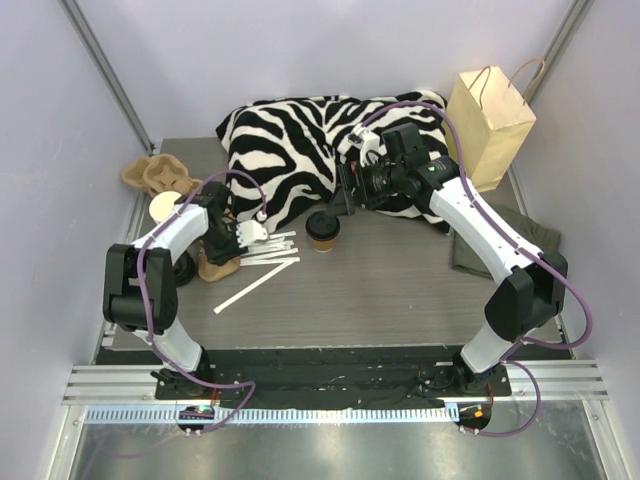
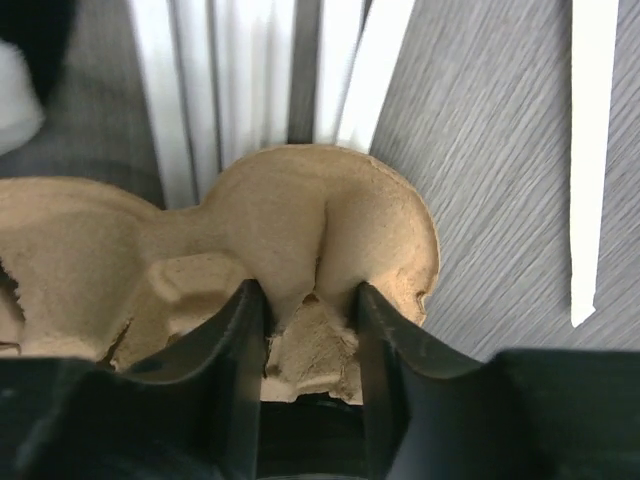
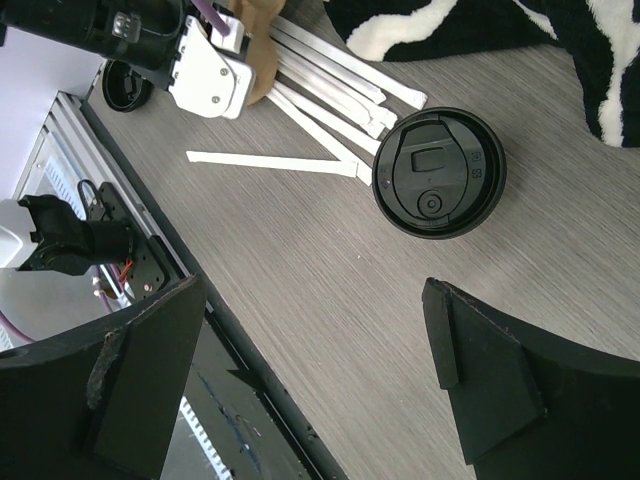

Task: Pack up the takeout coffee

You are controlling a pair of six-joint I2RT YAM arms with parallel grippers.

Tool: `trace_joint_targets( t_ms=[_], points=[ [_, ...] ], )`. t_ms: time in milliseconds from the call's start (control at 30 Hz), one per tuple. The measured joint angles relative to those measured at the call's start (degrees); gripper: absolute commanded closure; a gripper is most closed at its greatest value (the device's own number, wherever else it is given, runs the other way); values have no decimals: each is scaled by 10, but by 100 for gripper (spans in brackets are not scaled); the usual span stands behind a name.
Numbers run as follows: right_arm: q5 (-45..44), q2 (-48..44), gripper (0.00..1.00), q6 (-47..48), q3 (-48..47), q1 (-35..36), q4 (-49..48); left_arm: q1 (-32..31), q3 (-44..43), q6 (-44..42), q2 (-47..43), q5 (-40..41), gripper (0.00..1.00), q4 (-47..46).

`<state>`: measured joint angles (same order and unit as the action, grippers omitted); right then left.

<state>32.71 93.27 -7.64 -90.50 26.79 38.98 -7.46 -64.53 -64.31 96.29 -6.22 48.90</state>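
Coffee (image 3: 438, 172) stands upright just beyond the wide-parted right gripper (image 3: 310, 340).

Bare tabletop (image 1: 400, 290) before takeout coffee (image 1: 323, 230); sticks (image 1: 268, 250) left.

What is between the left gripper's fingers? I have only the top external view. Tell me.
Observer: The left gripper pinches a ridge of the brown moulded pulp cup carrier.
Operator: Report the right gripper.
Observer: The right gripper is open, its fingers clear of the brown paper coffee cup under its round black plastic lid.
Operator: Describe that lid.
Observer: Its top bears a rectangular recess and a small round dimple.
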Motion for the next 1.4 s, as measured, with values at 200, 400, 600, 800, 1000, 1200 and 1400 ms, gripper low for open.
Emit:
trace_joint_targets(
  t_ms=[200,400,600,800,1000,1200,1400],
  points=[
    [2,2,0,1,-15,0,2,0,-48,15,-42,1,71,38],
    [32,3,0,-2,-35,0,2,-5,-126,31,-123,-22,69,81],
    [119,7,0,-90,-37,2,-61,-41,-168,52,-231,-90,67,115],
    [185,23,1,-242,-22,36,-230,-104,-168,84,-328,-153,65,124],
    [205,70,5,-309,-23,97,-308,-148,-189,120,-333,-181,64,127],
    [210,95,21,-334,-27,120,-328,-160,-190,143,-332,-186,64,126],
    [219,95,90,-360,-29,119,-362,-166,-190,159,-332,-186,48,122]
  ],
)
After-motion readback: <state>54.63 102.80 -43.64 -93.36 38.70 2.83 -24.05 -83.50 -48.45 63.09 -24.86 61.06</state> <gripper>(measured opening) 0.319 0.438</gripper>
